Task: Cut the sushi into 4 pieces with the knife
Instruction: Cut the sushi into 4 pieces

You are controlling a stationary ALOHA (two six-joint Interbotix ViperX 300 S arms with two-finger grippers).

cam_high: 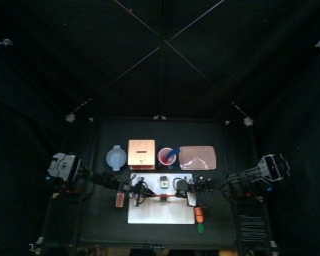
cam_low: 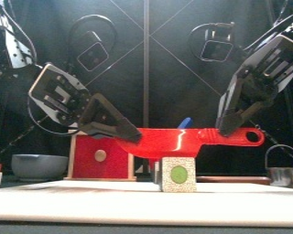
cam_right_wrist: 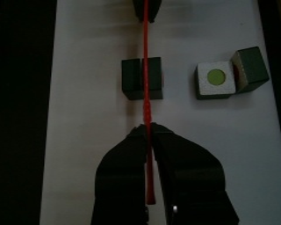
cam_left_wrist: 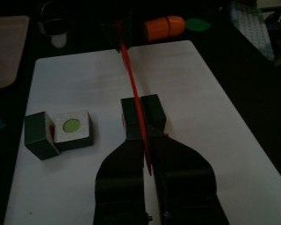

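We've got both arms on one tool above the white cutting board [cam_right_wrist: 78, 105]. The left gripper [cam_left_wrist: 144, 145] is clamped tight on the blade end of the red knife [cam_low: 192, 139], and the right gripper [cam_right_wrist: 147, 134] is clamped on the handle end. That leaves the knife hanging level along the board's length.

At the board's middle, right under the blade, sits a dark green sushi block [cam_right_wrist: 133, 77], roughly midway between the two grippers, with neither arm clearly nearer. Its white end with the green centre faces the board's front edge. So we judge its long axis runs front to back, square across the blade, and the cut should go straight down. The blade is just above the block's top; we can't tell whether it touches.

Toward the board's back edge, near the block but apart from it, two cut pieces [cam_right_wrist: 225, 75] lie touching each other. One shows its green centre upward. Split this block and we'd count four.

Past the board's back edge are three containers:
- The blue-grey bowl [cam_low: 39, 165] looks empty from above.
- The red cup [cam_high: 167, 155] holds a blue knife [cam_low: 183, 122].
- The pink tray [cam_high: 199, 157] looks bare.
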